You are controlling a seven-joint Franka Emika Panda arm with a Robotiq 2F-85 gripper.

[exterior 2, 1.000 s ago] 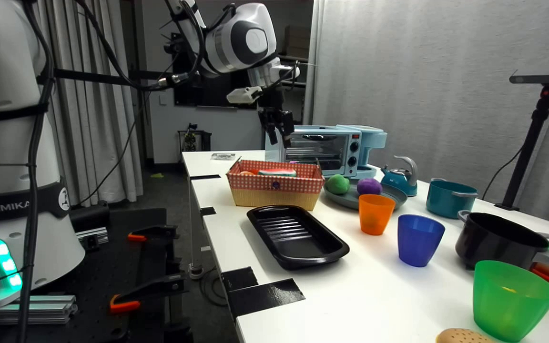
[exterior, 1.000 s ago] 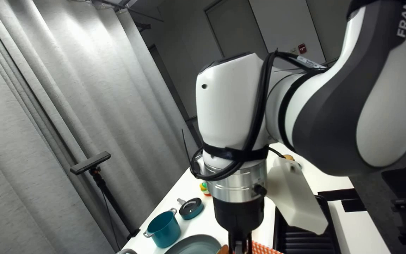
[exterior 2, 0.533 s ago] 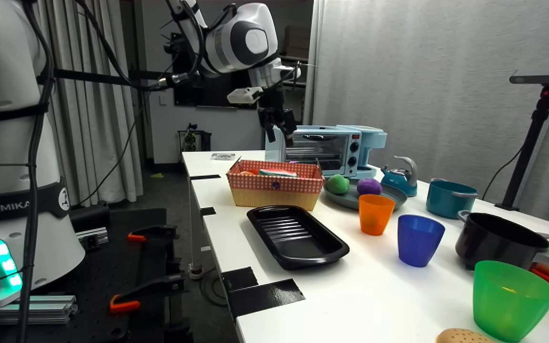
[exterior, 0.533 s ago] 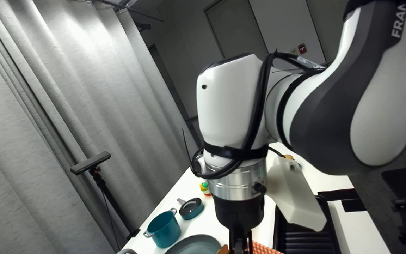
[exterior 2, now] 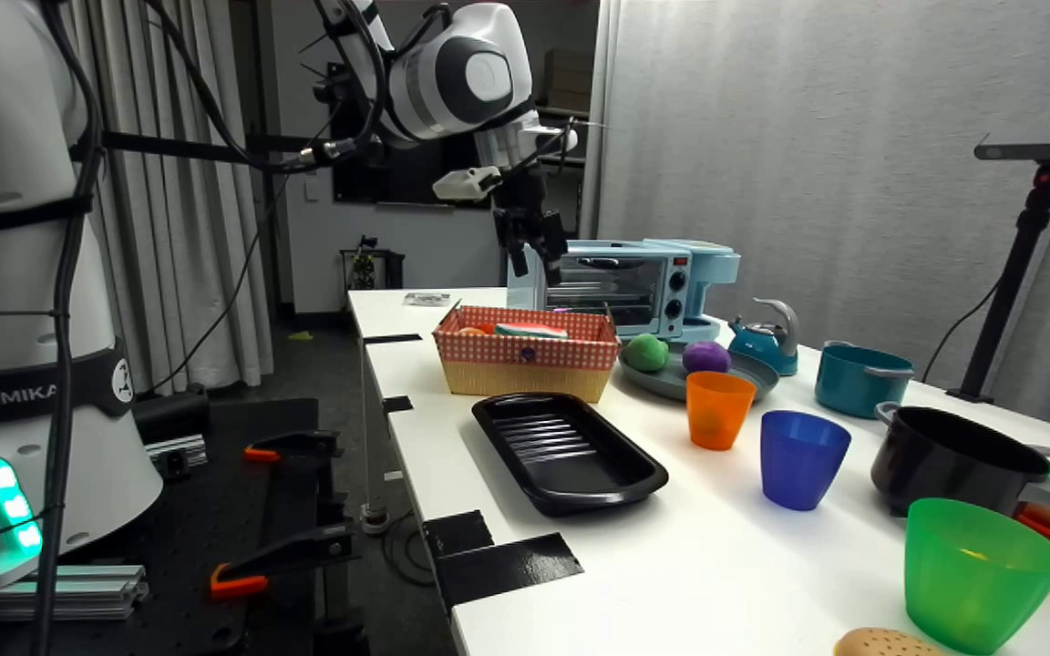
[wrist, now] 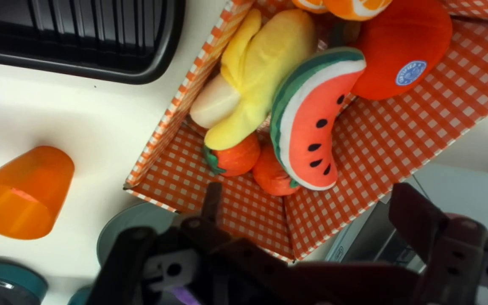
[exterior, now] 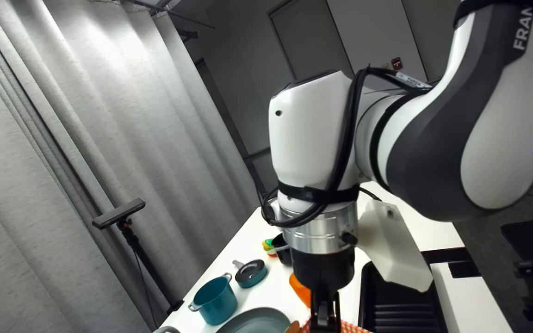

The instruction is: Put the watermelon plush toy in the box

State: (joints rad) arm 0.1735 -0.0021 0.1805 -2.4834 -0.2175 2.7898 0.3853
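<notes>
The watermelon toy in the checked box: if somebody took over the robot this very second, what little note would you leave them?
Gripper: open, holding nothing that shows, hovering higher than the rim of the box.
Watermelon toy: lying inside the box, red seeded face visible, between a plush banana and a large red plush.
Done: the toy is in the box and free of the gripper.
Left: seemingly nothing more to place; probably just take the gripper well clear, without knocking the box.
</notes>
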